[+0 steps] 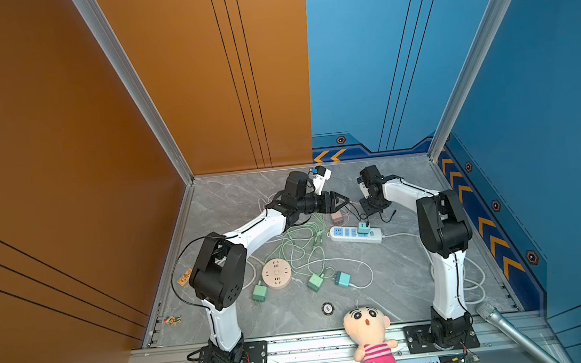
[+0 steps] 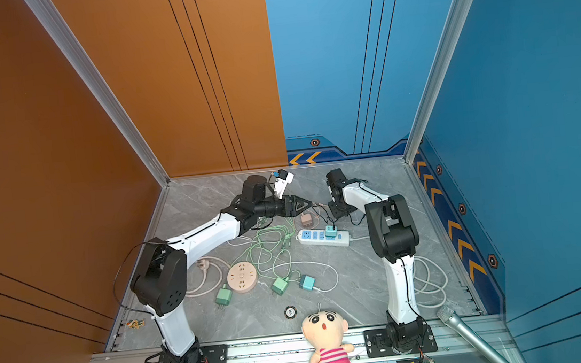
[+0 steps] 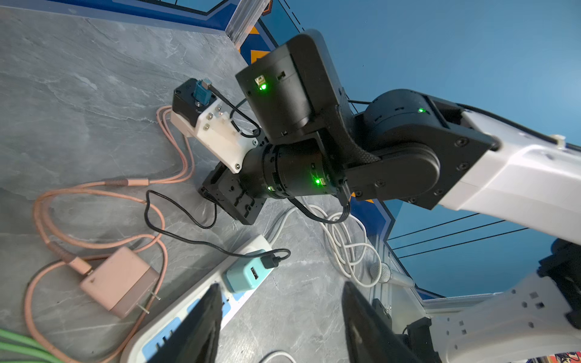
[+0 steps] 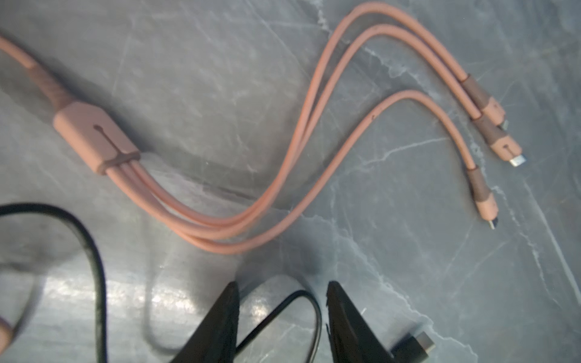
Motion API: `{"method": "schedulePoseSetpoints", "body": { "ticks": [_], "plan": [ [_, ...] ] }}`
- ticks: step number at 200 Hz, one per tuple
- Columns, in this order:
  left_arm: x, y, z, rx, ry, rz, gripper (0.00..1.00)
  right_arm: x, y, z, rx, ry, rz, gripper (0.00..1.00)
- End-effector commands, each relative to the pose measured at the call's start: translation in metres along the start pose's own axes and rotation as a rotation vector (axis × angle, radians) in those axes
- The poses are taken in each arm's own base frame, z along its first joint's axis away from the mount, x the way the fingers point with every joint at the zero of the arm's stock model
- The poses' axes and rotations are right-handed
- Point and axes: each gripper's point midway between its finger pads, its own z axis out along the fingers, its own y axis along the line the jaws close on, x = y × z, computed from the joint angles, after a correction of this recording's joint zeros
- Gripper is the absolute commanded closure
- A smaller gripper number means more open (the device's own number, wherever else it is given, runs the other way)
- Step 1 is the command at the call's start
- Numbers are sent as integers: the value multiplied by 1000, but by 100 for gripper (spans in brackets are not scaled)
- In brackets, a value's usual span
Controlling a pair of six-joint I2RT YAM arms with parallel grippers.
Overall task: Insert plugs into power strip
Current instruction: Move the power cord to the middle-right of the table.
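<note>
Centre frame in both top views, a teal plug [image 1: 363,227] sits in the power strip [image 1: 376,235], the pink plug [image 1: 338,217] just beside it. Left gripper [image 1: 342,201] gapes wide, empty; right gripper [image 4: 283,286] has its jaws narrowly apart (a black cable [image 4: 318,316] loops between them, unclamped).

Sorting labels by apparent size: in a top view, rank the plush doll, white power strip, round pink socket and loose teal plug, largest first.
1. plush doll, though nearest the camera.
2. white power strip and round pink socket: one longer, one wider, too close to rank.
3. loose teal plug.
</note>
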Motion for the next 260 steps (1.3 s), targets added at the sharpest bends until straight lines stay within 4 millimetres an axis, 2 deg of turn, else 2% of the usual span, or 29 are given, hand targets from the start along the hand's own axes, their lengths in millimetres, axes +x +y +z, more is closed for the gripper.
{"method": "schedulePoseSetpoints", "body": {
  "ticks": [1, 19, 59, 88, 102, 117, 137, 153, 183, 202, 232, 260],
  "plan": [
    [-5, -3, -5, 11, -10, 7, 40, 31, -10, -7, 12, 83, 32, 56],
    [-4, -3, -5, 11, -8, 3, 40, 36, -19, -17, 18, 74, 63, 57],
    [-3, -5, -6, 18, -5, 2, 40, 65, -42, -20, 39, 111, 137, 58],
    [0, -2, -5, 8, -2, -17, 41, 80, -59, -25, 55, 119, 191, 59],
    [3, 9, -6, -34, 0, -45, 43, 86, -65, -28, 65, 122, 205, 59],
    [13, 32, -7, -146, 24, -91, 48, 94, -69, -31, 77, 128, 218, 59],
    [33, 70, -10, -328, 77, -173, 62, 103, -75, -38, 97, 130, 234, 59],
    [47, 89, -8, -392, 98, -221, 70, 109, -81, -47, 125, 119, 252, 59],
    [66, 103, 4, -447, 133, -259, 76, 109, -100, -79, 213, 51, 287, 56],
    [75, 109, 16, -484, 164, -253, 79, 99, -106, -102, 230, -23, 314, 55],
    [92, 124, 25, -539, 198, -294, 83, 83, -94, -126, 199, -113, 308, 54],
    [100, 130, 33, -548, 214, -306, 85, 81, -85, -128, 182, -129, 307, 54]
  ]
}}
